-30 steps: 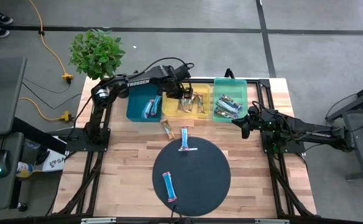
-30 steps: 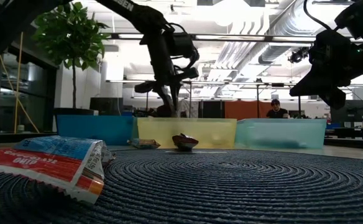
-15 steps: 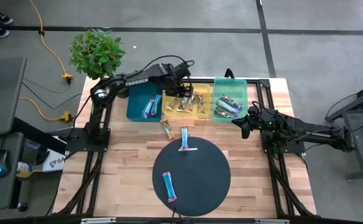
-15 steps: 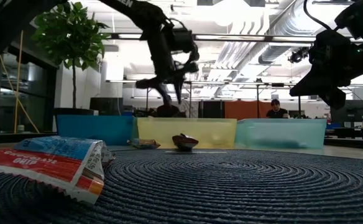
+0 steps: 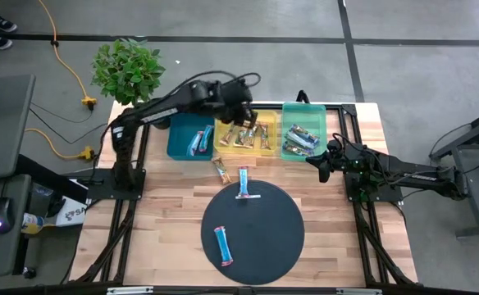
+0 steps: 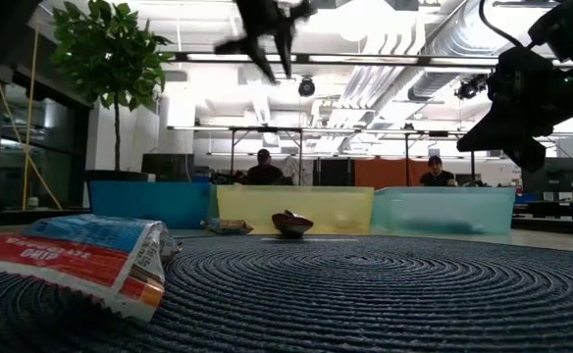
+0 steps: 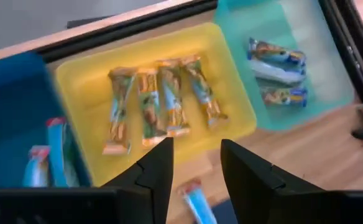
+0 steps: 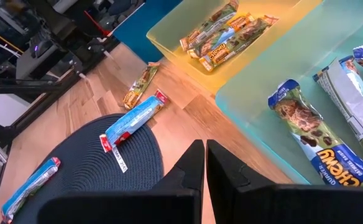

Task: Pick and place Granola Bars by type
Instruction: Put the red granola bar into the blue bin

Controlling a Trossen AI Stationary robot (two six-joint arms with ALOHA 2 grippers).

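Bare tabletop [image 5: 166, 221] lies open on both sides of the round mat [image 5: 264, 242]; three trays [image 5: 256, 148] wall the far edge, a plant [image 5: 126, 70] crowding the left corner.

Both arms are matte black, built of tubular links and chunky joints. The left arm [image 5: 161, 109], upper left in the high view, trails looping black cables, as does the right arm [image 5: 403, 173] at right. Its fingers [image 7: 248, 177] are dark, angular plastic.

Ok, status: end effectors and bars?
Left end effector open, empty, above yellow tray. Right end effector shut, idle beside green tray. Three bars unsorted.
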